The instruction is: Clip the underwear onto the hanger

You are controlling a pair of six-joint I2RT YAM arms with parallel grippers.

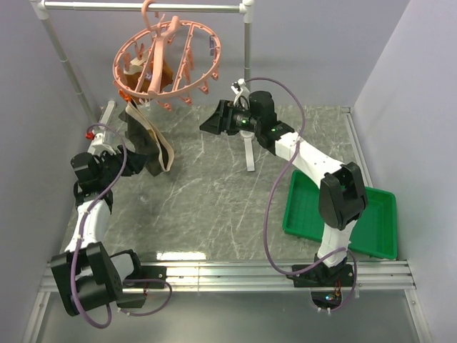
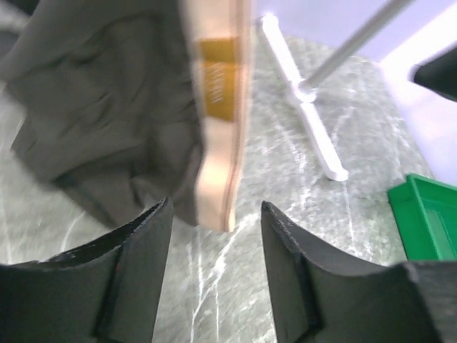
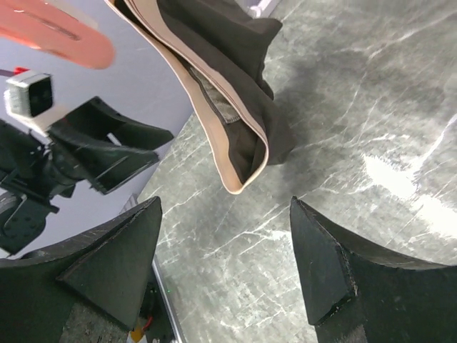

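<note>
Top external view gives us the hanger (image 1: 161, 57) hooked on the top bar of the pipe rack (image 1: 143, 7), its ring tilted. An orange-brown garment (image 1: 163, 71) sits inside the ring. The underwear (image 1: 139, 136) hangs from the hanger's lower left rim, with dark cloth on the left and the tan waistband (image 1: 163, 151) along its right edge. We cannot make out which clip, if any, grips it, nor whether its bottom end touches the counter (image 1: 214, 200).

Below the hanger and slightly left, the left arm (image 1: 89, 207) brings the left jaws up beside the garment's lower end. In the left wrist view we see them partly open and holding nothing. The waistband's bottom edge ends just above the gap, and bare counter shows through it.

Right of the hanger and lower, the right arm (image 1: 307, 161) points the right jaws at the underwear. They are spread wide, empty, and well apart from the cloth, with a broad stretch of counter between.

The white rack foot (image 1: 248, 153) stands below the hanger's right side, just beside that arm. A green tray (image 1: 357, 229) lies far down and right of the hanger, near the counter's right edge.
</note>
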